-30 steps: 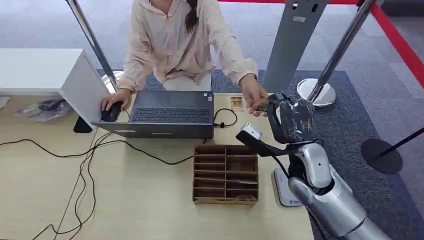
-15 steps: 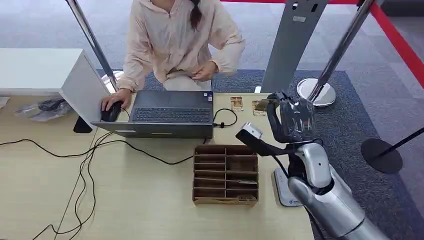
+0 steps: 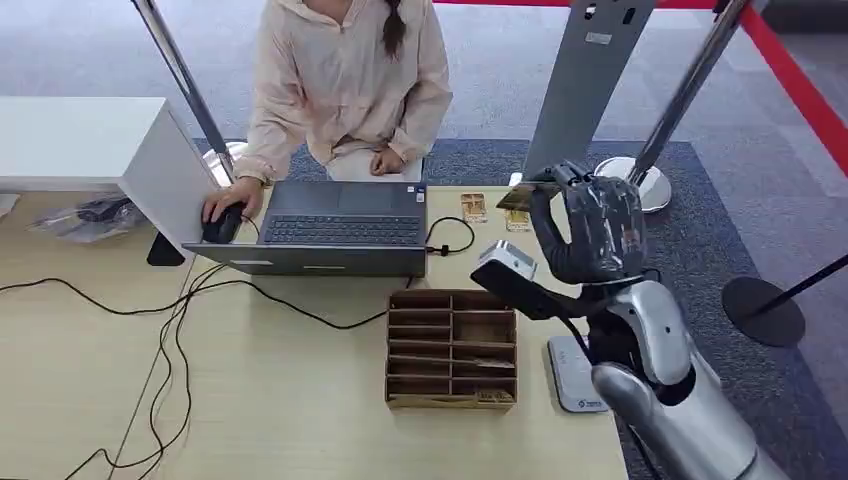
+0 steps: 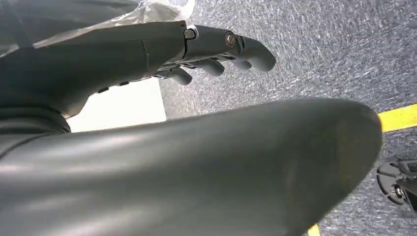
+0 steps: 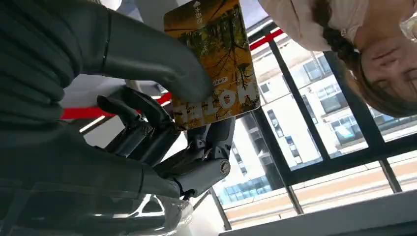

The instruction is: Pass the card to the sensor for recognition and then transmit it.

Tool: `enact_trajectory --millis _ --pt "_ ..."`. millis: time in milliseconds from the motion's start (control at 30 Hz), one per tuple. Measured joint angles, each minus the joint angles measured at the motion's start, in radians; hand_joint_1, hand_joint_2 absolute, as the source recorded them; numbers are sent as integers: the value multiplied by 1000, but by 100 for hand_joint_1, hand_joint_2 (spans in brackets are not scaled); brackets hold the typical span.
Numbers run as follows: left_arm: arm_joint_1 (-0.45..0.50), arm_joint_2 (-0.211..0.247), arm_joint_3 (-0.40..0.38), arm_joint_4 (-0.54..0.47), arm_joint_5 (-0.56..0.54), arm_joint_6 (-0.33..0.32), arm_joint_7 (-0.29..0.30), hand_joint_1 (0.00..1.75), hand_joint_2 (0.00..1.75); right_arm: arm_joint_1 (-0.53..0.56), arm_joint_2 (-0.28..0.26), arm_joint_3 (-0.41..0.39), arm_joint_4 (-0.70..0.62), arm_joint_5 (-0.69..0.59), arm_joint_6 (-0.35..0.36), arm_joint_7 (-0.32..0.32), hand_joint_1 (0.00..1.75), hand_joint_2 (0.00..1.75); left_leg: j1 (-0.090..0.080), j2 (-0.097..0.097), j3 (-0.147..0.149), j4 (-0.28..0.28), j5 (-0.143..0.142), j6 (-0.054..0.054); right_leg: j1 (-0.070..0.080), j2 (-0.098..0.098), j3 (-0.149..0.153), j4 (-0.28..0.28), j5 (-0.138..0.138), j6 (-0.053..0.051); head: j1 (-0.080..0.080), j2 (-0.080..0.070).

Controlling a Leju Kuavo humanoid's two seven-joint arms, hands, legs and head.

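Nearest the robot, a white sensor pad [image 3: 572, 374] lies flat on the pale wooden surface [image 3: 280, 400], just right of a brown cardboard organizer [image 3: 451, 348] with several compartments. Above the pad rises the silver right arm, its right hand [image 3: 590, 228] raised off the surface beyond the organizer's far right corner. The card [image 5: 215, 64] — yellow-orange, printed with autumn trees — is pinched between the thick thumb and the darker fingers [image 5: 147, 129]; most of it juts out past the thumb tip. From the head view the card [image 3: 522, 196] shows at the hand's top left, held above the surface.

The left hand [image 4: 216, 51] hangs over grey carpet, its fingers loosely extended and grasping nothing.

Farther on, two more cards [image 3: 474, 207] lie on the surface beside an open laptop [image 3: 335, 228], black cables trailing from it. Behind the laptop sits a person [image 3: 345, 85] in a pale pink top — one hand rests on a mouse [image 3: 220, 227].
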Motion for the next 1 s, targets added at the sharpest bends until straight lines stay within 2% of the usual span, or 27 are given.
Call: enact_trajectory --millis 467,800,1000 --pt "1 0 1 1 14 12 7 0 0 85 -19 7 -149 -19 0 8 175 175 0 0 0 0 0 0 0 0 0 0 0 0 0 0" --pt "1 0 1 1 14 12 9 0 0 159 -66 -52 -127 63 -38 33 175 175 0 0 0 0 0 0 0 0 0 0 0 0 0 0" --pt "1 0 2 1 16 15 16 0 0 220 -98 -104 -81 62 -67 35 175 175 0 0 0 0 0 0 0 0 0 0 0 0 0 0"
